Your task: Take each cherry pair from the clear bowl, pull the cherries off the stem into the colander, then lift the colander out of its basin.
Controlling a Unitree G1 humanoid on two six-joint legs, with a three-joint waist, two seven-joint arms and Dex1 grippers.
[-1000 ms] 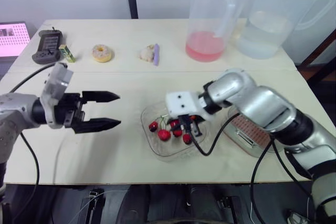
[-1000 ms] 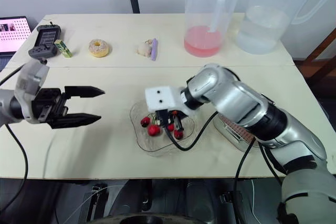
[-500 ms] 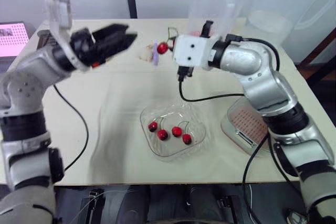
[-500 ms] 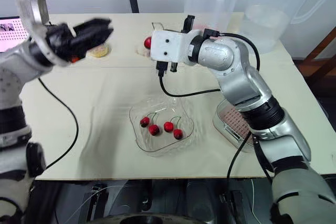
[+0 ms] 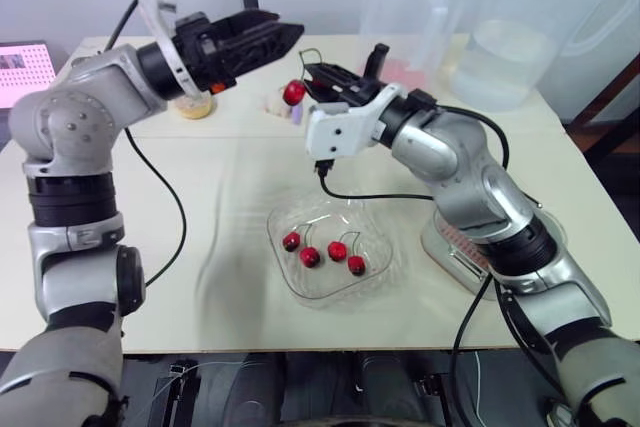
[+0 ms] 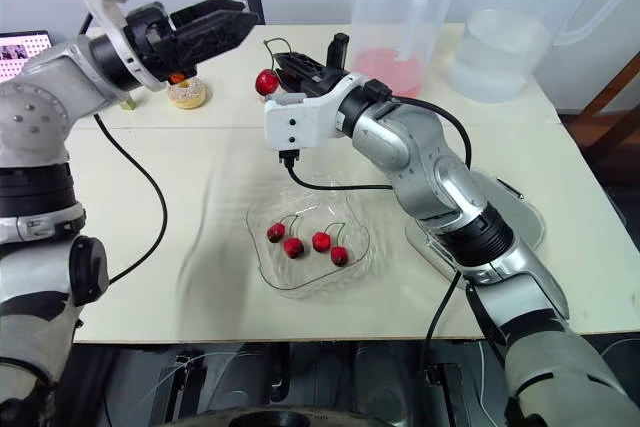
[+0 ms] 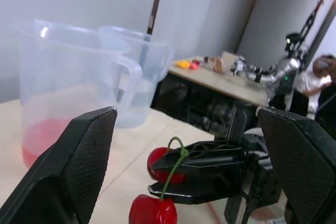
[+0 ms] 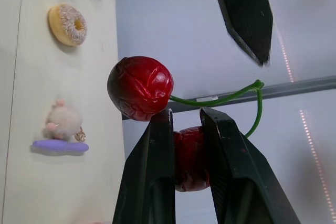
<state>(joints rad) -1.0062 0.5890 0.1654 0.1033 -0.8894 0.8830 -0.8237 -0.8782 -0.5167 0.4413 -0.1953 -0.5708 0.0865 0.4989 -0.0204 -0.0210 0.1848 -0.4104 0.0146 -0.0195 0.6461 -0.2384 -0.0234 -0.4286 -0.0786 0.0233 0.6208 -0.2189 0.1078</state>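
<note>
Cherries come first: four red ones, in two stemmed pairs (image 5: 325, 249), lie in the shallow clear plastic bowl (image 5: 380, 272) at the near middle of the table. Just to its right, the red perforated colander (image 6: 437, 234) sits in its clear round basin (image 6: 522, 215), partly behind the right arm. Further back and well above the table, the right gripper (image 5: 318, 73) is clamped on one cherry of a third red pair (image 5: 293, 93), with the twin hanging free on the arched green stem. A second ago that gripper was down among the fruit in the bowl, so this pair has just been lifted out. The left gripper (image 5: 285, 25), then low at the left, has risen to face it, its black fingers spread wide and holding nothing. The free cherry lies just beyond and below their tips, so the pull-off looks next, though it is not yet over the colander. A clear jug of pink liquid (image 5: 400, 82) stands beyond.
</note>
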